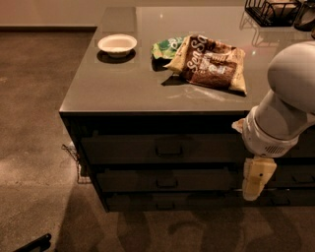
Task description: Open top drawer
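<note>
The top drawer (123,148) is the tallest dark grey-brown front under the counter top, with a small rectangular pull (169,151) at its centre. It looks closed, flush with the fronts below it. My gripper (255,181) is the cream-coloured piece hanging below the white arm (288,98) at the right. It sits in front of the drawer stack, right of the pull and slightly lower, level with the gap between the top and second drawers. It touches nothing that I can see.
Two slimmer drawers (167,181) lie below the top one. On the counter (123,88) are a white bowl (117,45), a brown snack bag (209,61), a green bag (167,47) and a black wire basket (273,11). Bare concrete floor lies to the left.
</note>
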Action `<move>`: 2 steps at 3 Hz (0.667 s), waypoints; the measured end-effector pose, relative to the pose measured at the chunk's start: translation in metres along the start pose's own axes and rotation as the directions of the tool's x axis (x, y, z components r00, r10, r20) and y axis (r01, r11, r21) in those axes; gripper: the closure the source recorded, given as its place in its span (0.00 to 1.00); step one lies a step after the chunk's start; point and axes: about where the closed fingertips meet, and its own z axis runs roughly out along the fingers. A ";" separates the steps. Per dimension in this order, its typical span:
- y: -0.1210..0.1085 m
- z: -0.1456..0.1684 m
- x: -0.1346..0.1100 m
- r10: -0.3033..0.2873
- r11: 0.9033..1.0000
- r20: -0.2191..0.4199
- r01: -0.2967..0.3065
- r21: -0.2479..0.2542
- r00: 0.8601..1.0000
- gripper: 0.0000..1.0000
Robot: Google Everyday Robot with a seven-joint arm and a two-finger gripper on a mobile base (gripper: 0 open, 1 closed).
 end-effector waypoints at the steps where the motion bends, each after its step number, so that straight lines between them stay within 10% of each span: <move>1: 0.000 0.000 0.000 0.000 1.000 0.000 0.000 0.000 1.000 0.00; 2: -0.003 0.014 -0.001 -0.022 1.000 -0.009 0.022 0.006 1.000 0.00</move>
